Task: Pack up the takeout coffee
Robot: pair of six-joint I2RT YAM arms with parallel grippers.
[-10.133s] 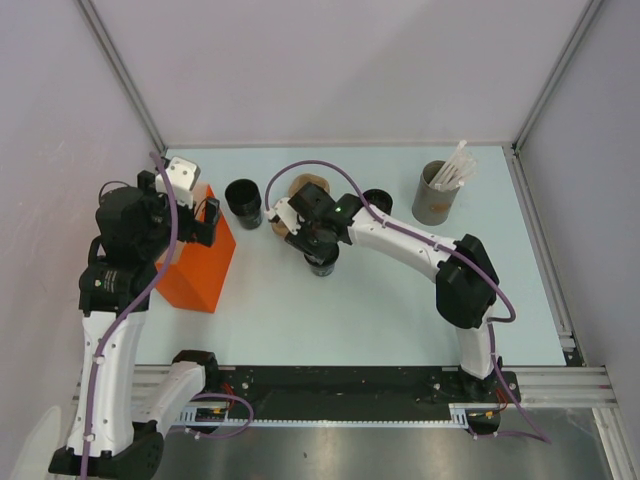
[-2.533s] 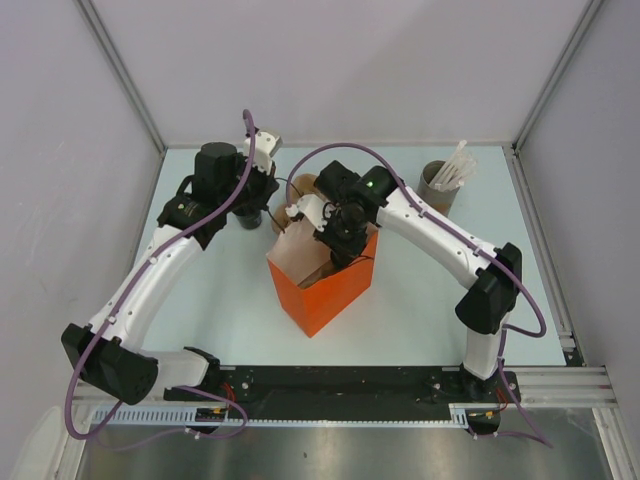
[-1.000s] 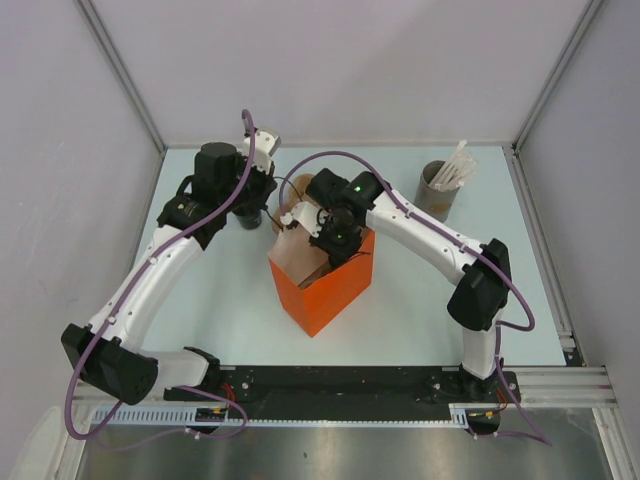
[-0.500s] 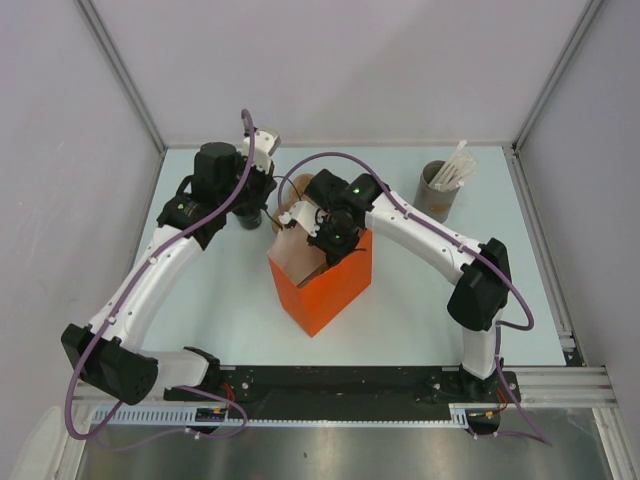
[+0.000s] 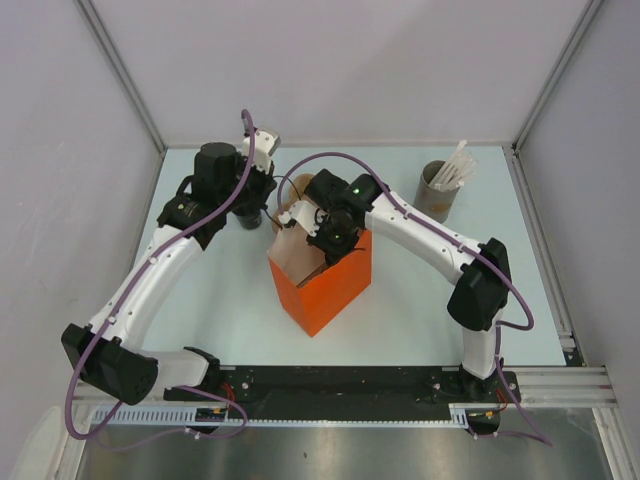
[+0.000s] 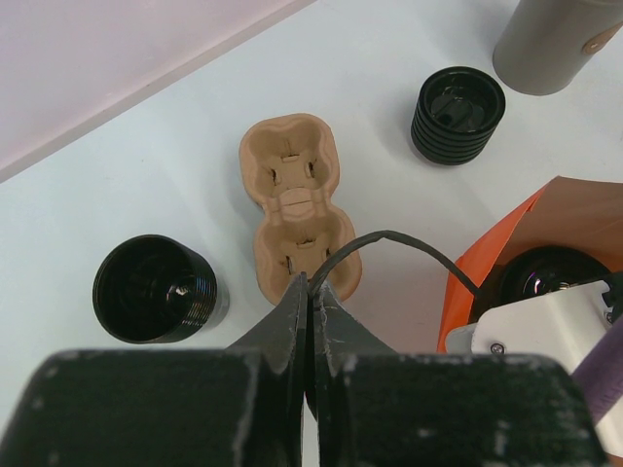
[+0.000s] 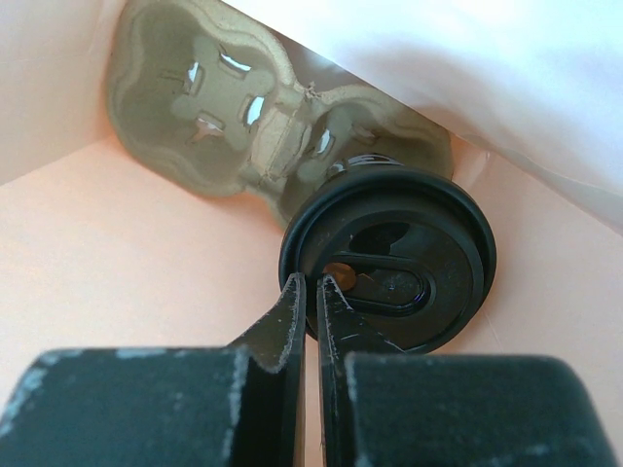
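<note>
Setting the takeout coffee into the orange paper bag is judged the step in hand. The cup is seen inside it on a pulp carrier, its lid below the right gripper, jaws shut and empty. The left gripper is closed on a thin black cord. A straight lift is called for next.

- Light is bright, even and diffuse; shadows below the left gripper are soft.
- Close to the lens, both gripper bodies blur.
- Ahead of the right gripper, the takeout coffee lid shows faint sheen.
</note>
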